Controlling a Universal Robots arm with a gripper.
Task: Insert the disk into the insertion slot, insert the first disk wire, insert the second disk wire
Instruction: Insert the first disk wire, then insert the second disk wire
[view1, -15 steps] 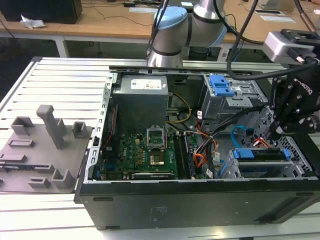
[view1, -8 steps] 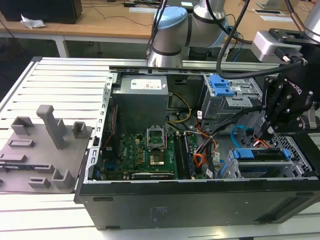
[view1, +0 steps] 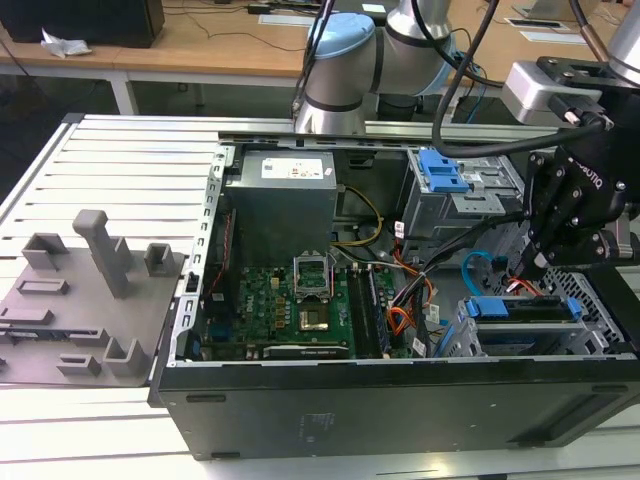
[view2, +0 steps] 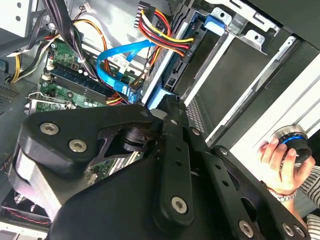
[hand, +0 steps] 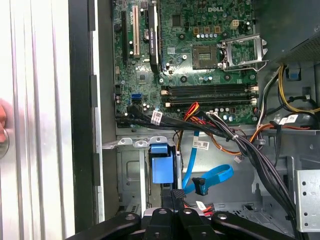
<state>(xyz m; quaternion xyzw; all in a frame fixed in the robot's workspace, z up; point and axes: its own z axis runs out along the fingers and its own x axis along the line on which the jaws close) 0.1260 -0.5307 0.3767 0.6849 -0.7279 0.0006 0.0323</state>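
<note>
the jaws of the gripper (hand: 175, 194) look pressed together, with the disk (hand: 161, 169) seated in the insertion slot (hand: 131, 176) just ahead of them and the second disk wire (hand: 214, 175) lying just beside them, its dark plug (hand: 199, 186) loose, so i'd line any plug up squarely and press gently, never sideways.

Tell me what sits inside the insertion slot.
The disk sits inside the insertion slot, its blue carrier frame showing on top. The cage walls cover its sides and underside, and the pincer hangs just above it.
</note>
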